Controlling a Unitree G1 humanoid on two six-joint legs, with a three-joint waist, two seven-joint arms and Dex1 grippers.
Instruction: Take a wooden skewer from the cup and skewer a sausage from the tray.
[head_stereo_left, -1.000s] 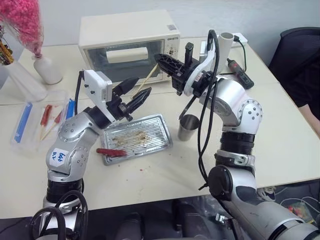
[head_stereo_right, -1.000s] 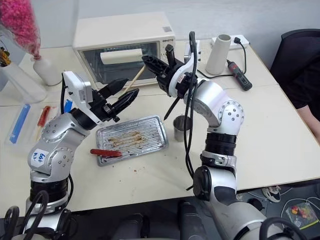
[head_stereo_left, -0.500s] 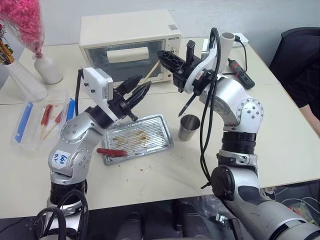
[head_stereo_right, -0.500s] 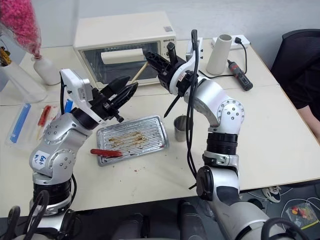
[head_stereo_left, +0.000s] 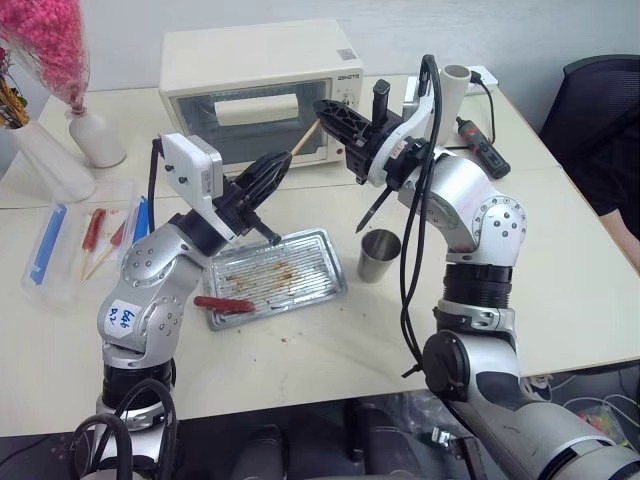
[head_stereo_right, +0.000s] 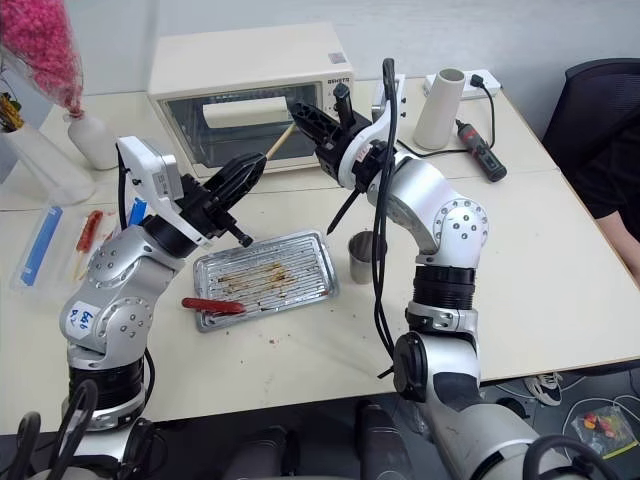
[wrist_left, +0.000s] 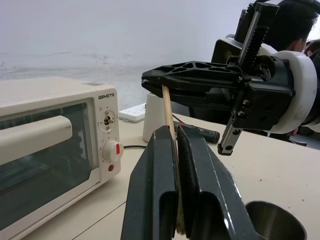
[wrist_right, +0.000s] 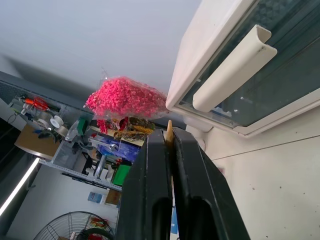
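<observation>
Skewer risk: I see both the left gripper (wrist_left: 176, 145) and right gripper (head_stereo_left: 330, 110) pinching the wooden skewer (head_stereo_left: 304, 143); uneven release could snap or drop it short of the sausage (head_stereo_left: 222, 303).

The sausage (head_stereo_left: 223, 304) lies on the tray (head_stereo_left: 325, 262), left of the cup (head_stereo_left: 377, 255).

One wooden skewer (wrist_left: 167, 107), one cup (head_stereo_left: 378, 256), one tray (head_stereo_left: 317, 262), one sausage (head_stereo_left: 224, 304), perhaps two skewered sausages (head_stereo_left: 93, 232).
</observation>
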